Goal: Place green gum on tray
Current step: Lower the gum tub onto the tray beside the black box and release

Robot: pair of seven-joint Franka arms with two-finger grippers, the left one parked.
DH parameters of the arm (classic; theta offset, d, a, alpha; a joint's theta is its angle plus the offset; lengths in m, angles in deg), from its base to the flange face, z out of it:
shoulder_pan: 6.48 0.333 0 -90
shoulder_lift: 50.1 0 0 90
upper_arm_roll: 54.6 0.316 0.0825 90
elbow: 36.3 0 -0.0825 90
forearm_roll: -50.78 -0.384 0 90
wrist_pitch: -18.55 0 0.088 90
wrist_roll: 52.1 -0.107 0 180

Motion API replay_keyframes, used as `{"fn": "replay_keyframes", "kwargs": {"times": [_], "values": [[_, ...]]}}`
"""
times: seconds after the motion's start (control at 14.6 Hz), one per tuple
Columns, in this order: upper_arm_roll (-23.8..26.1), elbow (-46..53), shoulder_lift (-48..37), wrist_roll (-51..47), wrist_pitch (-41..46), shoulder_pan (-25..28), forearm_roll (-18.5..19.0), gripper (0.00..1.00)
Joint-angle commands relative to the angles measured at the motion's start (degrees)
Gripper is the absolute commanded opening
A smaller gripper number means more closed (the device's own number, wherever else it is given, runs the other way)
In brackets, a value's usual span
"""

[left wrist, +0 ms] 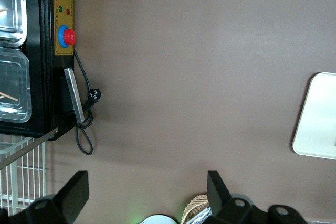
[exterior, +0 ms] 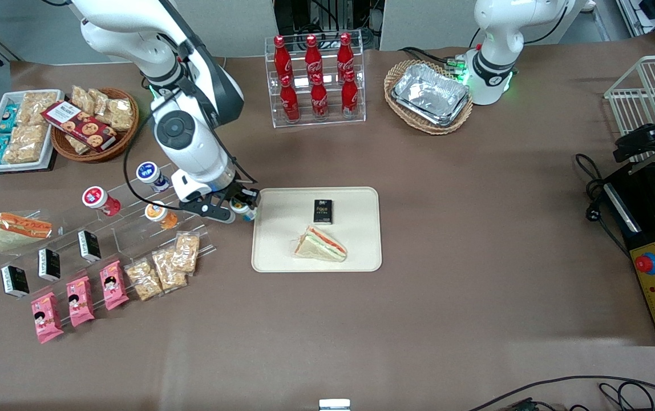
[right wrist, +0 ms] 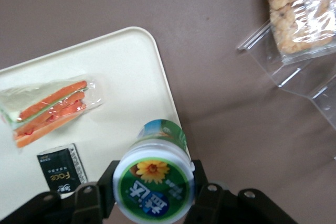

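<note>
Gripping green gum point(right wrist: 154, 186), pincer point(exterior: 242, 206) overhangs tray point(exterior: 362, 197) rim.

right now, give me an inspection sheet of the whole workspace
surface: brown table cover, flat.
job's things: green gum held in the end effector above the tray's edge; tray already carries a sandwich and a black packet.
clutter: clear rack with blue-capped, red-capped and orange-capped bottles, snack packs, cola bottles, cookie basket, foil trays in a basket.
grippers: end effector shut on the gum, at the tray edge nearest the rack.
cables: black cord beside the control box.
surroundings: control box with red button, wire basket.
</note>
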Motion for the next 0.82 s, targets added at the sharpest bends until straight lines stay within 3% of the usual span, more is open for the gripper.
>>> {"fn": "replay_keyframes", "kwargs": {"times": [0.0,0.75], "values": [[-0.61,-1.52,2.75,-2.93,-5.33,1.91,-0.31,0.27],[-0.61,-1.97,9.61,-6.20,-11.24,6.57,-0.22,0.27]]}}
